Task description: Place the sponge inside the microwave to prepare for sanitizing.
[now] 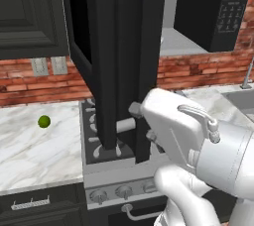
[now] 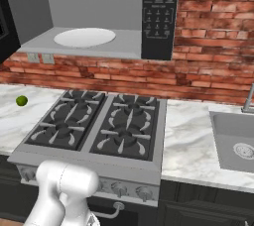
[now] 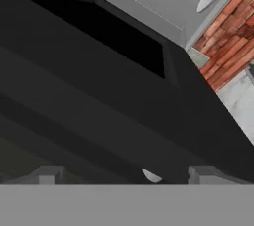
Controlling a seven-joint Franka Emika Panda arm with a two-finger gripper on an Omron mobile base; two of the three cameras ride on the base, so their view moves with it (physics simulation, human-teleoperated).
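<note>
The microwave (image 2: 99, 17) stands open, its pale plate (image 2: 84, 37) bare, and the tool (image 3: 126, 175), jaws spread wide and holding nothing, sits close against the swung-out door (image 1: 119, 61), so fetching the sponge, whose whereabouts I cannot tell, remains.

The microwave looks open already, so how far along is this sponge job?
Done: the microwave door stands swung wide, showing the pale plate inside. In hand: nothing; the end effector is open and empty, close to the door. Left: the sponge, which I can't spot, must be fetched and placed inside.
</note>
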